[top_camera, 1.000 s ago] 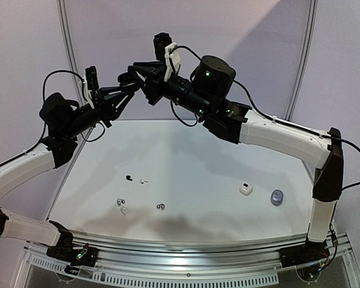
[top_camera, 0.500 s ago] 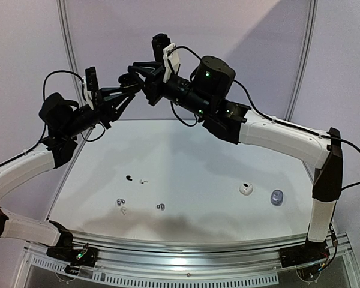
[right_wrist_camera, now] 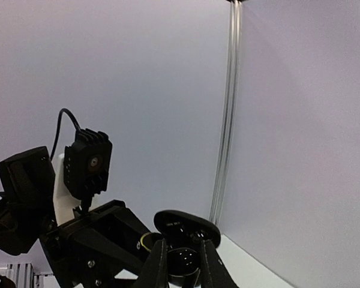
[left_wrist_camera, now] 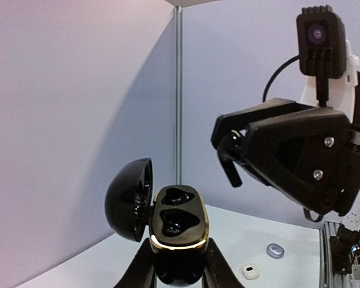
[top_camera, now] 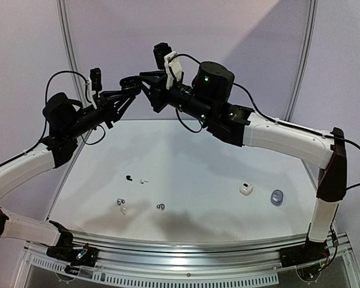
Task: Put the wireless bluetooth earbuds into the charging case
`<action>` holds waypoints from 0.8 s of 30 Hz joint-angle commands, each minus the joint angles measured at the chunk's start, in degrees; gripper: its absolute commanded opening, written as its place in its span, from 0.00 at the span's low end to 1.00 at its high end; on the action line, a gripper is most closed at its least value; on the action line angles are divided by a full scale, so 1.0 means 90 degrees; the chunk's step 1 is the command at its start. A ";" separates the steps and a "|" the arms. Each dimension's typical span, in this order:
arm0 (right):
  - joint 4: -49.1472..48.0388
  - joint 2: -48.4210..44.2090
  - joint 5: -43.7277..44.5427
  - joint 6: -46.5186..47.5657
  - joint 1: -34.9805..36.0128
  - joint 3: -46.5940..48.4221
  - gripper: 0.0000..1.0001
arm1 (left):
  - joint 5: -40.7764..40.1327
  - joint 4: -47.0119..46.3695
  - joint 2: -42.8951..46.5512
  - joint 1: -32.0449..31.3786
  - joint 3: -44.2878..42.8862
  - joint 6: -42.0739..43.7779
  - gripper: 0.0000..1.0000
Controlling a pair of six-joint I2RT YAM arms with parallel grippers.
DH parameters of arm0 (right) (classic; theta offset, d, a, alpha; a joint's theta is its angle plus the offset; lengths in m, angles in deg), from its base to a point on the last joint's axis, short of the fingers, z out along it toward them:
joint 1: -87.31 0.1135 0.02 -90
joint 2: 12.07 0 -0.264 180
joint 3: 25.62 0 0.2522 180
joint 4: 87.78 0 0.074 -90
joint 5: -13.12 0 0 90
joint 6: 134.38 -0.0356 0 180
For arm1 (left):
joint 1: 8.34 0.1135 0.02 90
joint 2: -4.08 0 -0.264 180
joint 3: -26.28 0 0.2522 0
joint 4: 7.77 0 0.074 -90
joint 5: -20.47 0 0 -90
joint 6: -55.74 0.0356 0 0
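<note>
Left gripper [left_wrist_camera: 179,267] clamps open black case [left_wrist_camera: 175,219], sockets facing right arm. Right gripper [right_wrist_camera: 181,255] pinches black earbud [right_wrist_camera: 185,263] just short of case mouth, both raised; spare earbuds [top_camera: 129,177] down on table [top_camera: 198,156]

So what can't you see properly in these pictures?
- Top view: the loose earbuds are too small to tell their shapes.
- Left wrist view: the charging case in the left claw has dark, shiny wells, so it's unclear whether anything sits inside.
- Right wrist view: the right claw covers the sides of the black earbud.
- Top view: both claw tips blur together, black on black.
</note>
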 commanded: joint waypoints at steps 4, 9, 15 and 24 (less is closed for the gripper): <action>0.3881 -0.0968 0.2366 -0.1545 -0.0358 -0.0229 0.00 | -0.0731 0.0782 0.0207 0.0133 0.0178 0.0190 0.00; 0.6877 -0.0772 0.2927 -0.3515 -0.0604 -0.0829 0.00 | -0.0770 0.0802 0.0240 0.0139 0.0311 0.0258 0.00; 0.8245 0.0105 0.1880 -0.4628 -0.0669 -0.1260 0.00 | -0.0701 0.0788 0.0218 0.0135 0.0327 0.0252 0.00; 0.7252 0.0571 0.0580 -0.5100 -0.0829 -0.2522 0.00 | -0.0700 0.0793 0.0297 0.0138 0.0366 0.0273 0.00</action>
